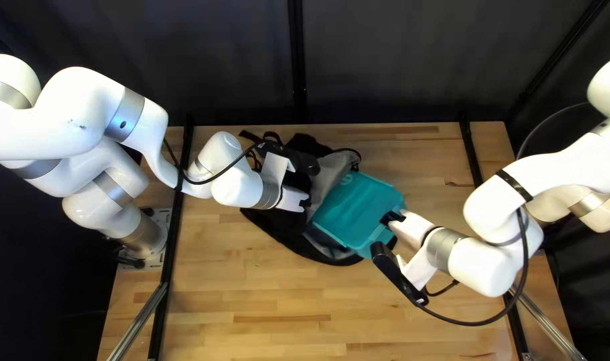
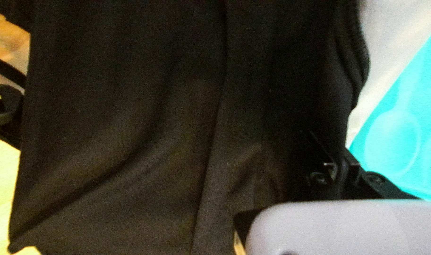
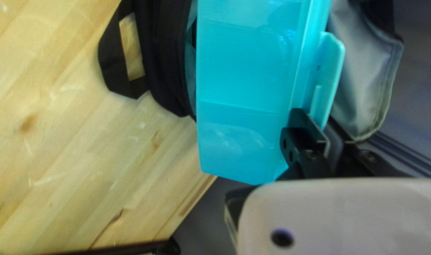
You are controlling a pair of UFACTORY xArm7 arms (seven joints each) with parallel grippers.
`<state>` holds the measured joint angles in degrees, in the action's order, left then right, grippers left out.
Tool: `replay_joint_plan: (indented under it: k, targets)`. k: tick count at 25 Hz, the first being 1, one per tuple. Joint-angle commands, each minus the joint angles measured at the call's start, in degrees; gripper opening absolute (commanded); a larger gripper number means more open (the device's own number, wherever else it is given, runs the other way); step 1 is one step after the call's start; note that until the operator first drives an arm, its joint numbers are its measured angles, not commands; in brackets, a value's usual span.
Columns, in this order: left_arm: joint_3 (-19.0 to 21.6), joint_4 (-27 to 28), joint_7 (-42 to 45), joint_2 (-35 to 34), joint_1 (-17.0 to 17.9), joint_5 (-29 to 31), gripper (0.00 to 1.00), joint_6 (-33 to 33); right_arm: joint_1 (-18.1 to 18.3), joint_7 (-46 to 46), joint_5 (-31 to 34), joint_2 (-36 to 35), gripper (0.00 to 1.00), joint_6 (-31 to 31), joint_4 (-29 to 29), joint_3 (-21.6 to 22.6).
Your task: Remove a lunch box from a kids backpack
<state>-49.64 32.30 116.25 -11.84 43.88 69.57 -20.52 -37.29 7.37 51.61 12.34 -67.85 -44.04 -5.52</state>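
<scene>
- Top left view: on the wooden tabletop [image 1: 278, 294], the teal lunch box [image 1: 358, 207] lies slantwise, partly inside the black-and-grey backpack [image 1: 285, 230], between the left tool [image 1: 306, 202] and right tool [image 1: 390, 218].
- Left wrist view: the left tool pinches smooth, creased black cloth [image 2: 168, 118]; an embossed spoon shape [image 2: 392, 141] shows beyond.
- Right wrist view: the right tool is clamped on the lunch box's tab [image 3: 331, 75]; its glossy side runs lengthwise ahead.

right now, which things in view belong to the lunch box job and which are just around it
Part of the job:
teal plastic lunch box, in the right gripper
black and grey fabric backpack, its edge in the left gripper

Just around:
pale wooden table
dark cloth curtain
</scene>
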Motion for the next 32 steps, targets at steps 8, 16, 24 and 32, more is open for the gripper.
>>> replay_joint_plan:
  k: [8,16,24,32]
  targets:
    - [0.0,0.0,0.0,0.0,0.0,0.0,0.00,0.0,-1.6,-2.8,-3.6,2.7,0.00,-14.2,-4.0,3.6]
    - [0.0,0.0,0.0,0.0,0.0,0.0,0.00,0.0,-0.3,-4.9,-3.2,10.1,0.00,-21.1,0.0,3.2]
    - [0.0,0.0,0.0,0.0,0.0,0.0,0.00,0.0,1.6,-4.9,-1.3,17.8,0.00,-22.4,7.8,1.6]
    - [0.0,0.0,0.0,0.0,0.0,0.0,0.00,0.0,4.9,-3.2,3.2,26.0,0.00,-22.1,18.1,-0.9]
